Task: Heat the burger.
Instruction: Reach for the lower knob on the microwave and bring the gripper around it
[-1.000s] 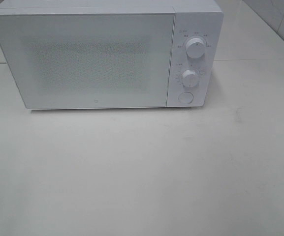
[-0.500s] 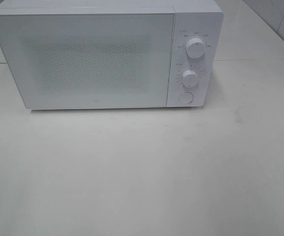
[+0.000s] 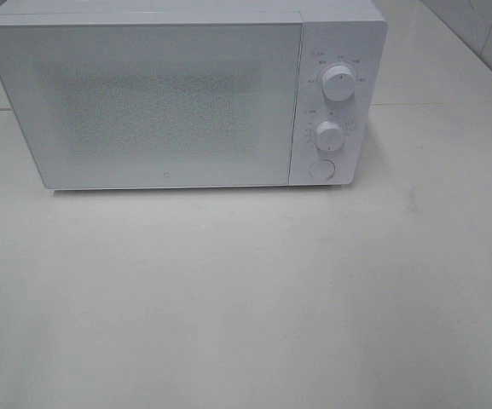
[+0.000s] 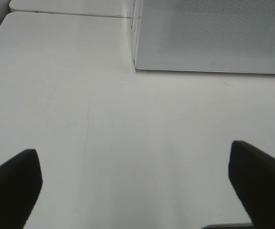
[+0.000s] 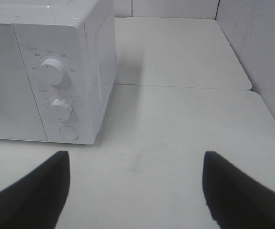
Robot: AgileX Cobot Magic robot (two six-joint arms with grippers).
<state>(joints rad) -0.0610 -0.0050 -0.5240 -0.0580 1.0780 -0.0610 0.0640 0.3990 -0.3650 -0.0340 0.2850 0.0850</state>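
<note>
The burger is not visible in any view. A white microwave [image 3: 186, 94] stands at the back of the white table [image 3: 246, 298] with its door shut; the door's speckled window hides the inside. It also shows in the left wrist view [image 4: 213, 33] and the right wrist view [image 5: 46, 67]. Its panel has two knobs [image 3: 338, 83] and a round button [image 3: 321, 169]. My left gripper [image 4: 132, 191] is open and empty over bare table in front of the microwave's left corner. My right gripper [image 5: 135, 191] is open and empty, in front and to the right of the control panel.
Neither arm shows in the exterior high view. A tiled wall [image 5: 261, 57] rises at the table's right side. A seam between table slabs [image 5: 185, 87] runs behind the microwave's right side.
</note>
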